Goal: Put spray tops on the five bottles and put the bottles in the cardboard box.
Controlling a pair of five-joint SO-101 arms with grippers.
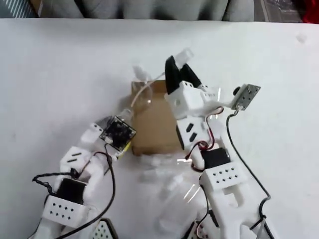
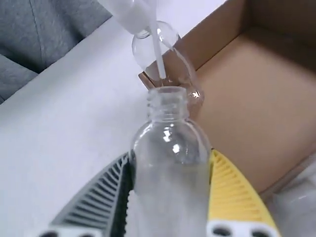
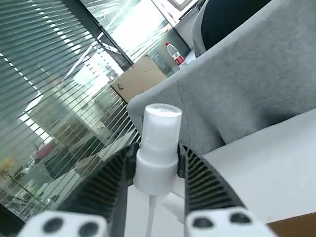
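Note:
My left gripper is shut on a clear bottle held upright beside the cardboard box, its neck open. My right gripper is shut on a white spray top. In the left wrist view that spray top's thin tube hangs just above the bottle's neck, slightly off its centre. In the high view the right gripper stands over the far edge of the box, and the left gripper is at its left side. Another clear bottle lies at the box's corner.
Several loose clear bottles lie on the white table between the two arm bases, in front of the box. A white spray top is on the clear bottle at the box's corner. A grey seat back runs along the table's far edge.

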